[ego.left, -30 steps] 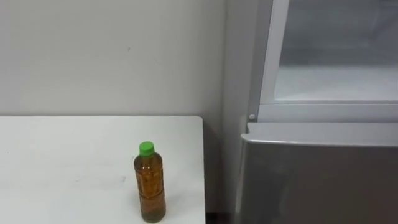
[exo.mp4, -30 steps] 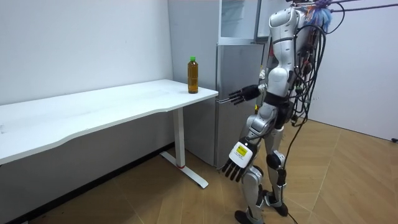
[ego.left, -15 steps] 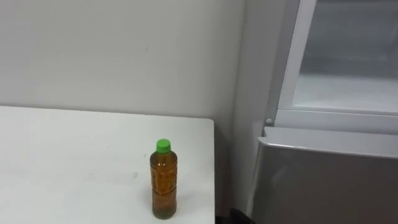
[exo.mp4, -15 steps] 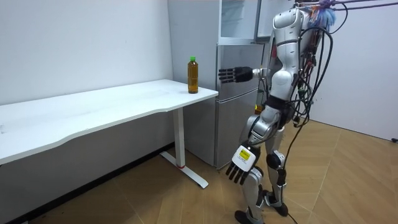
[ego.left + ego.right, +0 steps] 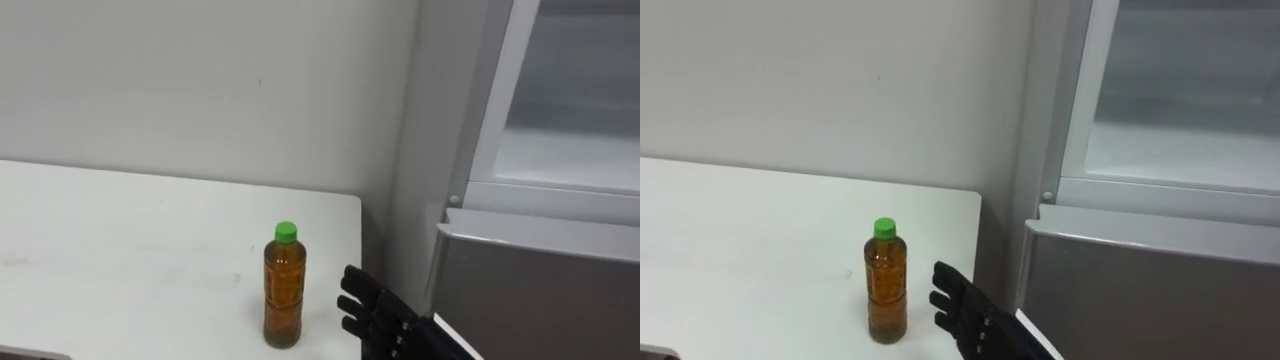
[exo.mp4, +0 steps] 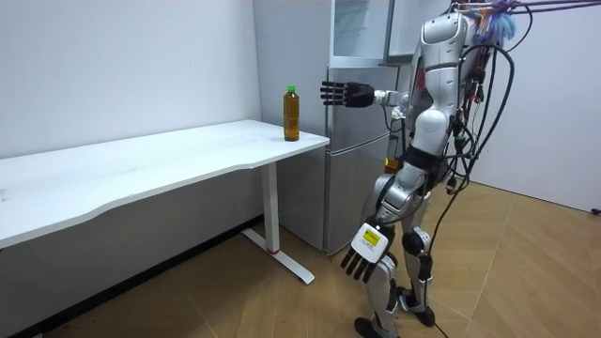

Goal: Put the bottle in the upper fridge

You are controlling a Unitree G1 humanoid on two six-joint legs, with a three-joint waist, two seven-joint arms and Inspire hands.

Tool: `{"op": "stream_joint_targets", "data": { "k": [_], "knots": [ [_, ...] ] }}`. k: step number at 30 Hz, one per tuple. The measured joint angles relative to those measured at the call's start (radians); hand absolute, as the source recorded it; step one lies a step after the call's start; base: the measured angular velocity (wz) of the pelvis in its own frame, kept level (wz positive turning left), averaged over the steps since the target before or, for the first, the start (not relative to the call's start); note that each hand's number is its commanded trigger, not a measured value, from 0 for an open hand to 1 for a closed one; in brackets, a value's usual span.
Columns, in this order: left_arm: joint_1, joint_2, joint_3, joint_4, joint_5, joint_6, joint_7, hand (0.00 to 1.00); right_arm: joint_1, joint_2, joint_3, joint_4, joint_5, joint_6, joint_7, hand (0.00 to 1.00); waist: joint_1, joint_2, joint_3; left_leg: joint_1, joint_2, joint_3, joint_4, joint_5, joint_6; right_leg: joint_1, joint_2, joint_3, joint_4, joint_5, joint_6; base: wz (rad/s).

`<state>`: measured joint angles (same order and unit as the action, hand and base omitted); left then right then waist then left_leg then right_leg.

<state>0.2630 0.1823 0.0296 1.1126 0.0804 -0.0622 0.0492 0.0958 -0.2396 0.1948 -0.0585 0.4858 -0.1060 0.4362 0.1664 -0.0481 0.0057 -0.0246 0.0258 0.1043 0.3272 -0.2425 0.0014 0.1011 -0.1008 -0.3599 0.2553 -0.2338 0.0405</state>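
Note:
A clear bottle (image 5: pixel 284 287) of amber drink with a green cap stands upright near the right end of the white table (image 5: pixel 120 250). My right hand (image 5: pixel 375 315) comes in from the lower right, open with its fingers spread, a little to the right of the bottle and apart from it. In the room view the same hand (image 6: pixel 341 93) is held out at the height of the bottle (image 6: pixel 291 114). My left hand (image 6: pixel 369 253) hangs open beside my thigh. The upper fridge compartment (image 5: pixel 570 130) stands open at the right, with a pale shelf inside.
The grey lower fridge door (image 5: pixel 540 290) is shut, right of the table with a narrow gap between them. A plain wall runs behind the table. In the room view I stand on a wooden floor in front of the fridge (image 6: pixel 352 150).
My right hand has risen from waist height to the bottle's level and come into the eye view beside it. The eye view itself has swung left. The bottle has not moved.

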Motion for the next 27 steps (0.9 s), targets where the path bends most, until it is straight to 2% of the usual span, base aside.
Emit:
{"op": "stream_joint_targets", "data": {
  "k": [6, 8, 12, 14, 19, 27],
  "knots": [
    [0.004, 0.02, -0.019, 0.0, -0.001, 0.003, 0.001, 0.0, -0.007, -0.034, 0.063, 0.004, 0.047, 0.005, -0.03, 0.0, 0.025, -0.008, -0.0004, -0.007, -0.001, -0.001, -0.002, 0.001, 0.0, 0.002, -0.001, -0.002, -0.002, 0.0, -0.001, 0.0],
    [0.001, 0.031, -0.023, 0.0, 0.0, 0.006, 0.001, 0.0, -0.016, -0.04, 0.068, 0.004, 0.084, 0.016, -0.044, 0.0, 0.032, -0.02, 0.0, -0.014, -0.002, -0.003, -0.001, 0.001, 0.0, 0.001, 0.0, -0.006, -0.007, 0.001, 0.0, 0.05],
    [0.001, 0.033, -0.023, 0.0, 0.001, 0.01, 0.001, 0.0, -0.064, -0.041, 0.069, 0.022, 0.1, 0.018, -0.059, 0.0, 0.035, -0.04, 0.0054, -0.018, -0.003, -0.004, -0.001, 0.001, 0.001, 0.001, 0.0, -0.009, -0.012, 0.002, 0.002, 0.01],
    [0.0, 0.033, -0.023, -0.001, 0.001, 0.01, 0.001, 0.0, -0.103, -0.042, 0.069, 0.049, 0.102, 0.018, -0.081, 0.0, 0.035, -0.048, 0.0048, -0.02, -0.003, -0.006, -0.002, 0.001, 0.001, 0.001, 0.001, -0.011, -0.015, 0.003, 0.003, 0.04],
    [0.0, 0.042, -0.022, -0.018, 0.001, 0.01, -0.002, 0.0, -0.158, -0.038, 0.069, 0.088, 0.112, 0.017, -0.1, 0.0, 0.036, -0.049, 0.0048, -0.033, -0.006, -0.025, 0.002, 0.001, 0.0, 0.003, 0.001, -0.034, -0.018, 0.003, 0.003, 0.13],
    [0.018, 0.044, -0.026, -0.087, 0.002, 0.012, 0.017, 0.0, -0.219, -0.033, 0.073, 0.144, 0.143, 0.017, -0.174, 0.0, 0.063, -0.052, 0.0057, -0.067, -0.007, -0.053, 0.017, 0.002, -0.001, -0.012, 0.003, -0.06, -0.019, 0.003, 0.003, 0.11]
  ]
}}
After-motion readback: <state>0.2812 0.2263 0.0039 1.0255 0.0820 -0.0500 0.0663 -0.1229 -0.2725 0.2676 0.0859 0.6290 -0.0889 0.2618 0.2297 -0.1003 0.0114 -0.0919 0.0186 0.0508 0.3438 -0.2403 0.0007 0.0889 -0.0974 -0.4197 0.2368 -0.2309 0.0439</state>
